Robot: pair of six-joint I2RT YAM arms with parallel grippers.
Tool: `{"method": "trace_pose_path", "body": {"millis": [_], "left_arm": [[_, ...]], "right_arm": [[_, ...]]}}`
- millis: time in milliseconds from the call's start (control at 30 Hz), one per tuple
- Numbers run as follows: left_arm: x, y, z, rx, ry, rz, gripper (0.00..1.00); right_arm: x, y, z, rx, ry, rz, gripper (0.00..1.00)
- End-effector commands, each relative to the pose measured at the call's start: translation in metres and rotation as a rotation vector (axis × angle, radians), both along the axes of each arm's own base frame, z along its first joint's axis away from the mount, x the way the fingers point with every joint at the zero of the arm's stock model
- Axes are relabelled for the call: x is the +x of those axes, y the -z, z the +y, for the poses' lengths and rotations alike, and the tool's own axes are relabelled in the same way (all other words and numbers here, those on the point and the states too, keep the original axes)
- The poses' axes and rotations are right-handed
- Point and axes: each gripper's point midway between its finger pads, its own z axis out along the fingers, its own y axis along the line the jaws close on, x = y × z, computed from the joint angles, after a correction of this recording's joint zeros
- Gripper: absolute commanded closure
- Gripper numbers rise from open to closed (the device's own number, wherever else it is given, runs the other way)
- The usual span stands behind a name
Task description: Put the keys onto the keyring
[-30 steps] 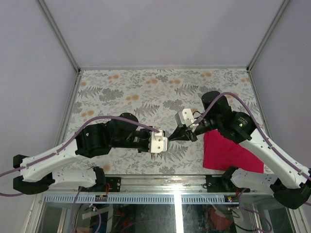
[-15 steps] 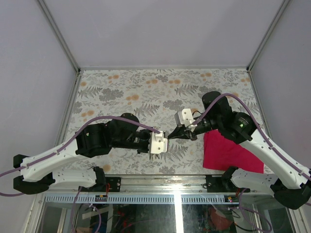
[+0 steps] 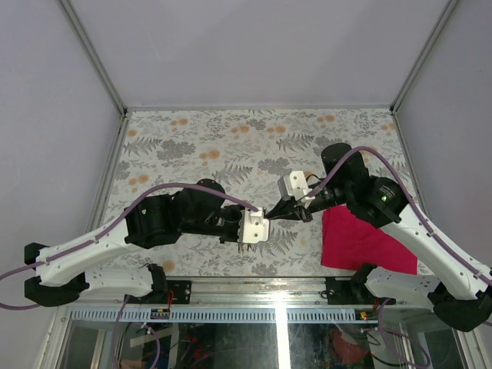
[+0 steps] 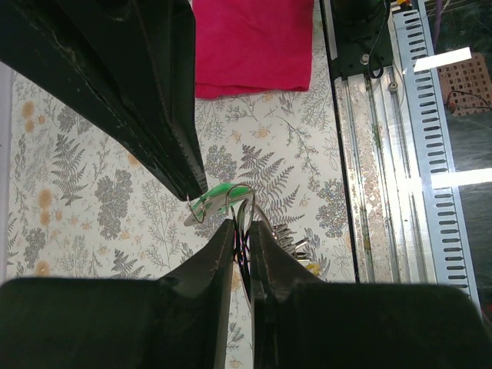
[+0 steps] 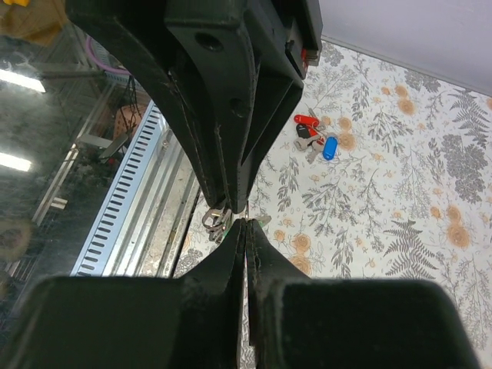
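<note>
Keyring (image 4: 250,211): thin springy wire, light, slippery; left gripper (image 4: 242,232) jaws pinched shut on it above counter (image 4: 92,192). Right gripper (image 5: 244,227) jaws shut on keyring wire too; green key (image 4: 221,198) best held by its head. Red key (image 5: 306,120), blue key (image 5: 330,147) lie on counter.

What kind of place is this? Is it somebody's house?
Probably a robot lab, not a house: a left arm and right arm mounted at a flowery table, plain grey walls boxing it in, and purple cables.
</note>
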Motion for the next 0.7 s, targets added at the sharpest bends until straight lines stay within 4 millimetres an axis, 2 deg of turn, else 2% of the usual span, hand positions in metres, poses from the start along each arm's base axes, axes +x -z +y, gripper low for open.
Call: {"method": "trace_pose_path", "body": {"millis": [0, 667], "left_arm": [[-0.002, -0.017, -0.003, -0.048, 0.011, -0.012, 1.0], [-0.003, -0.024, -0.003, -0.062, 0.016, -0.014, 1.0]], "right_arm": [[-0.013, -0.02, 0.002, 0.059, -0.059, -0.021, 1.0], [-0.02, -0.004, 0.002, 0.01, -0.097, 0.022, 1.0]]}}
